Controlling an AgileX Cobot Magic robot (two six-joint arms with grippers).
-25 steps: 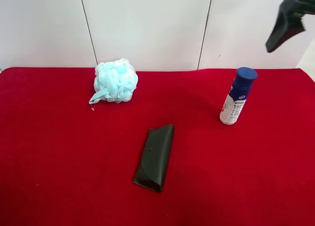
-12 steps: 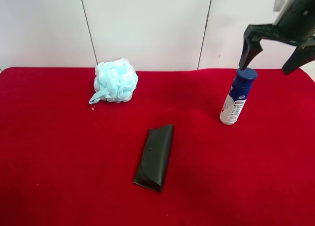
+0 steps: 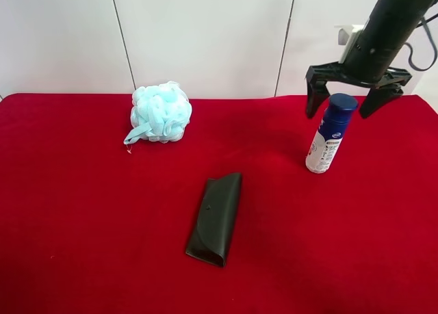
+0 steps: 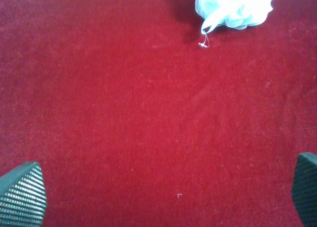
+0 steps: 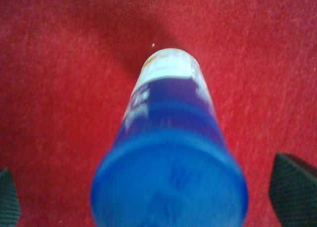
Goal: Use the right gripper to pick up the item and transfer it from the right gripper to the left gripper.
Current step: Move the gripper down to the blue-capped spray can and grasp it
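Spread wide, the jaws of the right gripper stand one on either side of the bottle's cap and pinch nothing; the right wrist view shows open cloth between each fingertip and the cap.

The bottle stands on its base toward the far right of the red cloth, white lower body down, dark blue upper part and cap up (its slight lean in the high view may be only the camera's angle). It looks like a small plastic bottle, so probably light and stiff enough to take a firm squeeze. Its sides look smooth and round, so it may slip or twist in the pads. Being tall on a narrow base, it would likely topple if one finger touched first. A sensible hold is around the dark blue part just under the cap, centred, leaving the white body free for the other claw to take.

Well to the left, in the middle of the cloth and nearer, lies a black glasses case. At far left sits a light blue mesh bath sponge. The left gripper hangs over bare cloth near that sponge, jaws parted and empty.
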